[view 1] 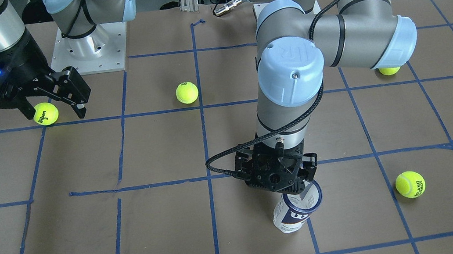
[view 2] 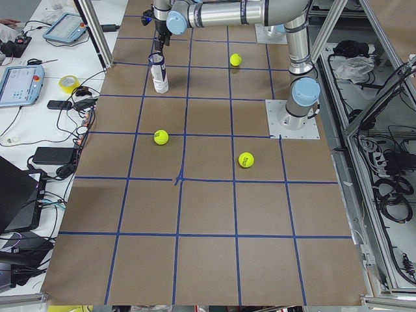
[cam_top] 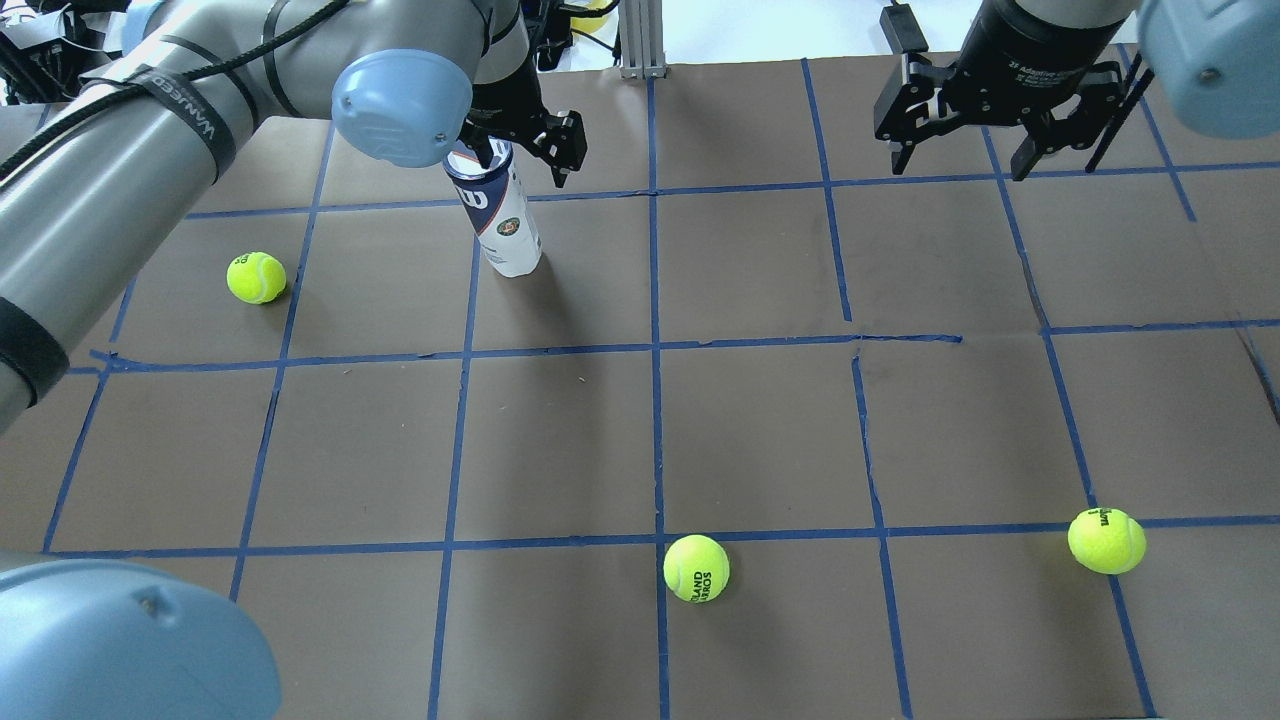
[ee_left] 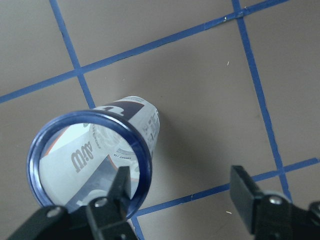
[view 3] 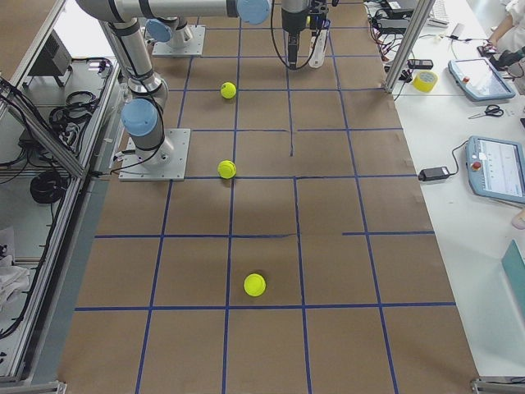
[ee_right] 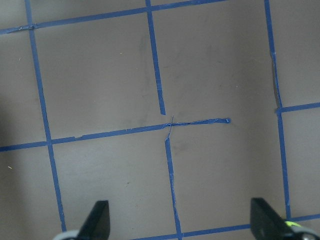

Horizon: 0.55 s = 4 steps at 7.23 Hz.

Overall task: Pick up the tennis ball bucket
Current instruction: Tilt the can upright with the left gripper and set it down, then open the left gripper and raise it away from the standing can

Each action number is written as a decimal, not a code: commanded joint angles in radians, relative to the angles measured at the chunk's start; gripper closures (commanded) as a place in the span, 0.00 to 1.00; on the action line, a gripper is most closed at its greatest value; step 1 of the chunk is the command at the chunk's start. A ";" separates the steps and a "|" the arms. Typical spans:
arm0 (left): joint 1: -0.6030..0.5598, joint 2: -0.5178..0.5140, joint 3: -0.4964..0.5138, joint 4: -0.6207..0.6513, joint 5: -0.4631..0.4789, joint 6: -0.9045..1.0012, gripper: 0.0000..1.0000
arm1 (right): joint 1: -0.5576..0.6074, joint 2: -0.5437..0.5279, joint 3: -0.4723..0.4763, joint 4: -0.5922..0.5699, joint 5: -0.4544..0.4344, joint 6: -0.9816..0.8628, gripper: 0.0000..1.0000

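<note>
The tennis ball bucket [cam_top: 503, 222] stands upright on the table [cam_top: 760, 420], its open, blue-rimmed mouth directly under the left gripper [ee_left: 181, 176]. The left jaws are apart and not clamped on anything: in the left wrist view one jaw sits at the bucket's rim, over the edge of the mouth, while the other hangs well clear of the outer wall, above bare table. Whether the near jaw touches the rim cannot be told

The right gripper [cam_top: 958, 165] hangs high over the table, well apart from the bucket, with its jaws spread wide and nothing between them. Its wrist view shows the brown table and blue tape lines [ee_right: 171, 170] below the jaws, and the edge of a tennis ball by one jaw

Loose tennis balls lie around. One [cam_top: 256, 277] is off to the outer side of the left jaws, apart from the bucket. Another, printed with black lettering [cam_top: 696, 568], lies well apart from both pairs of jaws, nearer the robot. A third [cam_top: 1106, 540] lies on the right gripper's side, far below and behind its jaws
</note>
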 commanded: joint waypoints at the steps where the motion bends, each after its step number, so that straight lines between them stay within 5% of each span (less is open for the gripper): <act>1: 0.000 0.052 0.022 -0.089 -0.006 -0.015 0.00 | 0.000 0.000 0.000 -0.001 0.000 0.000 0.00; 4: 0.045 0.144 0.090 -0.301 -0.029 -0.018 0.00 | 0.000 0.000 0.000 -0.001 0.000 0.000 0.00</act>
